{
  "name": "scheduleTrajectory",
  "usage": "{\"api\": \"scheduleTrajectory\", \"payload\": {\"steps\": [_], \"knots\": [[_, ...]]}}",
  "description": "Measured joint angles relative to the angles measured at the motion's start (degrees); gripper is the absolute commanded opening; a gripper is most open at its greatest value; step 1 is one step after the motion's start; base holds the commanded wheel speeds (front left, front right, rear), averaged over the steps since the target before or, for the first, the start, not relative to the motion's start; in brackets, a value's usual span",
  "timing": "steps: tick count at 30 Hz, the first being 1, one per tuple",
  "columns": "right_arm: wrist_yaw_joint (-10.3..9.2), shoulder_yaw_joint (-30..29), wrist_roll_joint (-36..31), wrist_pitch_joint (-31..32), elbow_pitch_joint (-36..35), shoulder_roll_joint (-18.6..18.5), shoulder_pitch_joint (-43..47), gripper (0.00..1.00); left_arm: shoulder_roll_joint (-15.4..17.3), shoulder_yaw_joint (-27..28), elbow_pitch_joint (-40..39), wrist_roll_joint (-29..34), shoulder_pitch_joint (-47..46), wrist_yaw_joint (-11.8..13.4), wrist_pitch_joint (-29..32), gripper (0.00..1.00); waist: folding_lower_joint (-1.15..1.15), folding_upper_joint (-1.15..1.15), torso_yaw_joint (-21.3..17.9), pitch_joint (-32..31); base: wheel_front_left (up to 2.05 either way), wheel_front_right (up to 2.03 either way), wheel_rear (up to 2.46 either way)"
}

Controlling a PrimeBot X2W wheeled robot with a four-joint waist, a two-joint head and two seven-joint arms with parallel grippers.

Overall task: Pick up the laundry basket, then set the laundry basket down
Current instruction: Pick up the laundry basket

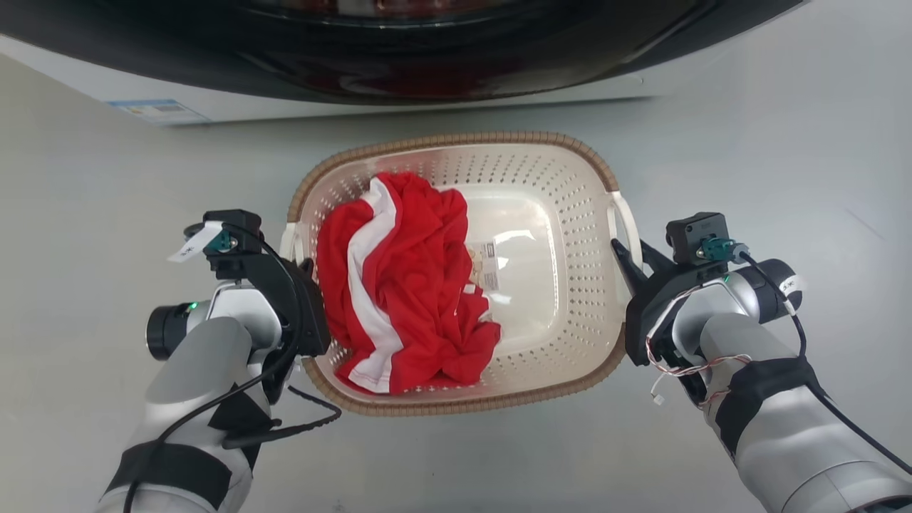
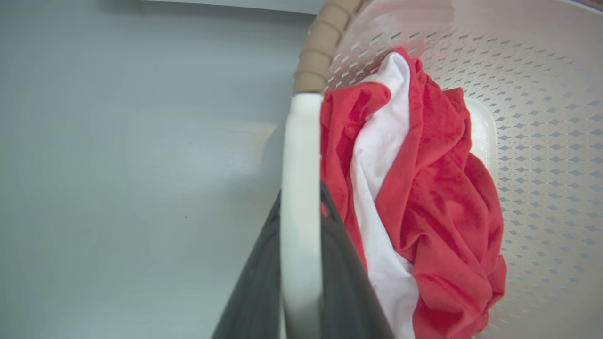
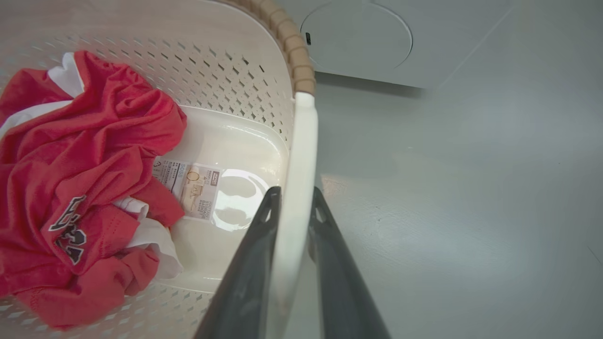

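The laundry basket [image 1: 570, 185] sits centred before me, cream and perforated with a brown woven-look rim. Inside lie a crumpled red and white garment [image 1: 406, 271] and a label sticker [image 1: 488, 265]. My left gripper [image 1: 306, 267] is at the basket's left white handle [image 1: 288, 242]. In the left wrist view, the left gripper [image 2: 301, 190] is shut on that handle [image 2: 301, 141], one dark finger on each side. My right gripper [image 1: 630, 249] is shut on the right handle [image 3: 304, 141], as the right wrist view of it [image 3: 294, 190] shows. I cannot tell whether the basket touches the floor.
A washing machine [image 1: 427, 50] with a dark round door stands just beyond the basket. Its white lower panel [image 3: 358, 37] is close to the basket's far right corner. Pale grey floor [image 1: 784, 178] spreads left, right and in front of the basket.
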Motion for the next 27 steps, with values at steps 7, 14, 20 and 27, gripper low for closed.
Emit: {"api": "scheduleTrajectory", "payload": {"steps": [7, 14, 20, 27], "knots": [[0.24, 1.63, 0.69, 1.31, 1.78, 0.22, 1.19, 0.00, -0.42, 0.02, 1.25, -1.99, 1.57, -0.01, 2.19, 0.00, 0.00, 0.00, 0.39, -4.48, 0.00, 0.00, 0.00], [0.24, 3.44, 2.92, 2.83, 2.67, 0.62, 3.25, 0.00, -0.59, -0.05, 1.92, -3.05, 3.94, -0.02, 5.00, 0.00, -0.01, 0.00, 0.63, -9.14, 0.00, 0.00, 0.00], [0.29, 4.44, 4.56, 4.74, 3.11, 0.76, 4.73, 0.00, -0.67, -0.42, 2.36, -3.59, 5.37, -0.02, 8.12, 0.00, -0.01, 0.00, 0.70, -13.26, 0.00, 0.00, 0.00], [0.30, 5.41, 7.08, 6.87, 3.27, 0.83, 5.84, 0.00, -0.66, -0.90, 2.52, -5.36, 6.15, -0.02, 11.32, 0.00, -0.01, -0.01, 0.78, -17.35, 0.00, 0.00, 0.00]]}}
